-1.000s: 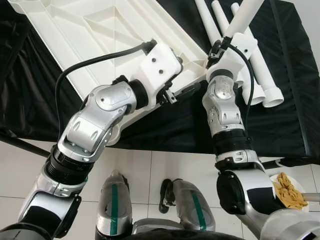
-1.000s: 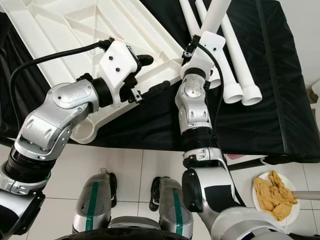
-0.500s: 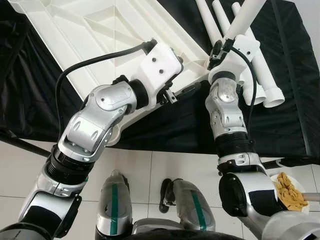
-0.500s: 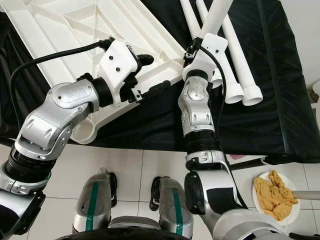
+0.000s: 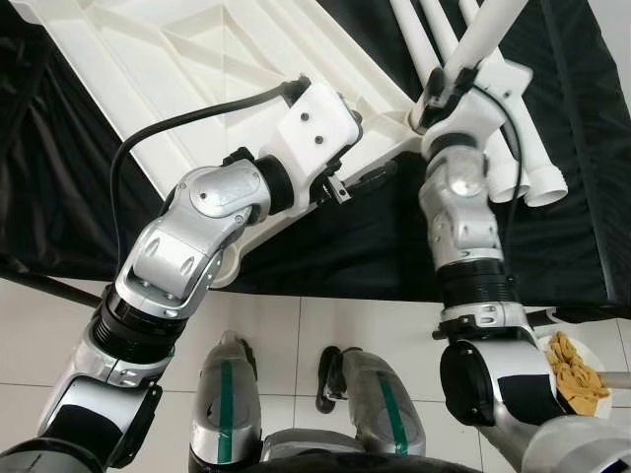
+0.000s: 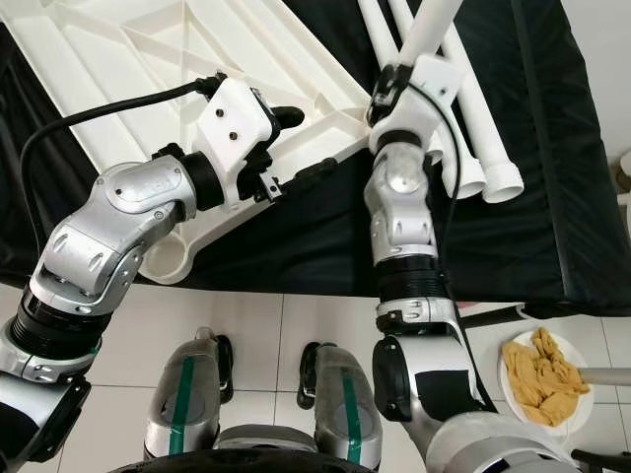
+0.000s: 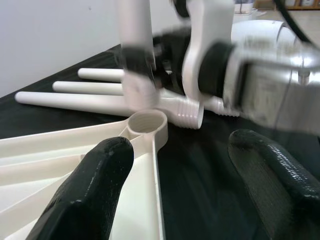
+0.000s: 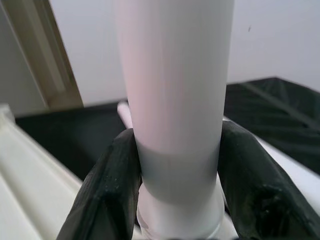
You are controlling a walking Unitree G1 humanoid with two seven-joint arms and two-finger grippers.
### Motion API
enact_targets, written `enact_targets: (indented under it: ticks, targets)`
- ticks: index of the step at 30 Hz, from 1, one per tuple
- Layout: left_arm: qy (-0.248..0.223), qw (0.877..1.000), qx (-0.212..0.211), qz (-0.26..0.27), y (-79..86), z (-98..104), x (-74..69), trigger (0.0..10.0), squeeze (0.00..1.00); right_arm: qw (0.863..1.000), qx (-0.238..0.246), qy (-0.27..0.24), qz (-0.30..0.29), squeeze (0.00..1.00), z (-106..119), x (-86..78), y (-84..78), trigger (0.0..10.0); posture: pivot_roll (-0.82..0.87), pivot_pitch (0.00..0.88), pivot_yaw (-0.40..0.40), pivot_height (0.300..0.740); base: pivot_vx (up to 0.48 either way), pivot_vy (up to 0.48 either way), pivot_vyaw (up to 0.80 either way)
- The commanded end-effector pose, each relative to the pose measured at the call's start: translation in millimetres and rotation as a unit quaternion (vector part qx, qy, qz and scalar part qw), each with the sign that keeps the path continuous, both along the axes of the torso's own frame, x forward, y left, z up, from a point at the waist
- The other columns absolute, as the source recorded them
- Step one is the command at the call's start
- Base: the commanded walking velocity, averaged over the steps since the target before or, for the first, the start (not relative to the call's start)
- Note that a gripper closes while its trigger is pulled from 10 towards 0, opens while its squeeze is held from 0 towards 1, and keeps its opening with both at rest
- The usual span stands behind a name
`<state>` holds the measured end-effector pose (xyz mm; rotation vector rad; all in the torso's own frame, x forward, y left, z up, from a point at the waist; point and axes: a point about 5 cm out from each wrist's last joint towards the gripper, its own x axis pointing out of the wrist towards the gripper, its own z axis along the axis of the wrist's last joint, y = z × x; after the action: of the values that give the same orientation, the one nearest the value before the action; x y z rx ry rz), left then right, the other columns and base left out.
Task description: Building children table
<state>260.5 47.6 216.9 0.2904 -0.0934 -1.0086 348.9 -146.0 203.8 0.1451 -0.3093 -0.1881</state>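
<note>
Right end effector (image 8: 172, 190) clamped around long white plastic table leg (image 8: 172, 95) above ribbed white plastic tabletop's (image 5: 187, 59) corner socket (image 7: 146, 121); left end effector (image 7: 185, 185) spread apart beside it.

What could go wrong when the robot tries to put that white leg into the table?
The table leg, held by the right gripper, stands just above the corner socket; if it tilts, its thread may jam or miss. The left gripper sits open near the tabletop, so the top could slide on the black cloth.
</note>
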Motion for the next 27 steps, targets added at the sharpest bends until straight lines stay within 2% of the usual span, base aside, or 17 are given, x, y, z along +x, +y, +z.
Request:
enact_targets:
  ticks: [1, 5, 10, 12, 16, 17, 18, 19, 20, 24, 26, 27]
  targets:
    - [-0.004, 1.0, 0.0, -0.001, -1.9, 0.2, 0.4, 10.0, 0.0, 1.0, 0.006, -0.029, 0.002, 0.0, 13.4, -1.2, -2.8, 10.0, 0.08, 0.077, -0.069, 0.74, 0.0, 0.0, 0.0]
    - [-0.004, 1.0, 0.0, -0.002, -2.9, -0.1, 0.6, 10.0, 0.0, 0.999, 0.003, -0.045, 0.012, 0.0, 22.0, -2.0, 0.1, 10.0, 0.08, 0.072, -0.07, 0.74, 0.0, 0.0, 0.0]
    - [-0.004, 1.0, -0.001, -0.003, -3.3, -0.2, 0.3, 10.0, 0.0, 0.999, 0.001, -0.036, 0.026, 0.0, 15.9, -3.3, 2.9, 10.0, 0.08, 0.069, -0.071, 0.74, 0.0, 0.0, 0.0]
    - [-0.006, 1.0, -0.006, 0.006, -1.1, 1.0, 3.6, 10.0, 0.0, 0.998, -0.005, -0.026, 0.059, 0.0, 11.7, -3.2, 2.7, 10.0, 0.08, 0.061, -0.072, 0.74, 0.0, 0.0, 0.0]
    - [-0.003, 1.0, -0.02, 0.011, 1.0, 3.8, 7.1, 10.0, 0.0, 0.996, -0.018, -0.009, 0.085, 0.0, 6.8, -1.3, -0.2, 10.0, 0.09, 0.06, -0.074, 0.74, 0.0, 0.0, 0.0]
    - [-0.001, 0.999, -0.032, 0.009, 2.0, 6.9, 9.6, 10.0, 0.21, 0.994, -0.033, 0.004, 0.103, 0.0, 3.9, 0.9, -2.9, 10.0, 0.08, 0.061, -0.074, 0.74, 0.0, 0.0, 0.0]
    - [0.006, 0.999, -0.042, 0.007, 2.7, 9.1, 12.0, 10.0, 0.73, 0.992, -0.041, 0.015, 0.117, 0.0, 1.9, 2.7, -4.9, 10.0, 0.09, 0.061, -0.074, 0.74, 0.0, 0.0, 0.0]
    - [0.006, 0.999, -0.042, 0.007, 2.7, 9.1, 12.0, 10.0, 0.73, 0.992, -0.041, 0.015, 0.117, 0.0, 1.9, 2.7, -4.9, 10.0, 0.09, 0.061, -0.074, 0.74, 0.0, 0.0, 0.0]
    - [0.02, 0.998, -0.058, 0.004, 3.4, 11.4, 14.6, 10.0, 1.0, 0.99, -0.056, 0.024, 0.126, 0.0, 1.0, 4.3, -7.6, 10.0, 0.09, 0.061, -0.074, 0.74, 0.0, 0.0, 0.0]
    - [0.026, 0.996, -0.082, -0.016, 2.7, 20.0, 17.7, 10.0, 1.0, 0.984, -0.076, 0.037, 0.157, 0.0, 1.5, 7.2, -11.7, 10.0, 0.09, 0.062, -0.08, 0.74, 0.0, 0.0, 0.0]
    - [0.005, 0.997, -0.081, -0.016, 0.9, 27.8, 22.6, 10.0, 1.0, 0.976, -0.094, 0.048, 0.192, 0.0, 2.6, 8.7, -13.0, 10.0, 0.09, 0.062, -0.08, 0.74, 0.0, 0.0, 0.0]
    - [-0.014, 0.997, -0.076, 0.003, -2.2, 34.1, 32.0, 10.0, 0.99, 0.963, -0.114, 0.044, 0.239, 0.0, 4.8, 6.7, -11.1, 10.0, 0.1, 0.06, -0.085, 0.74, 0.0, 0.0, 0.0]
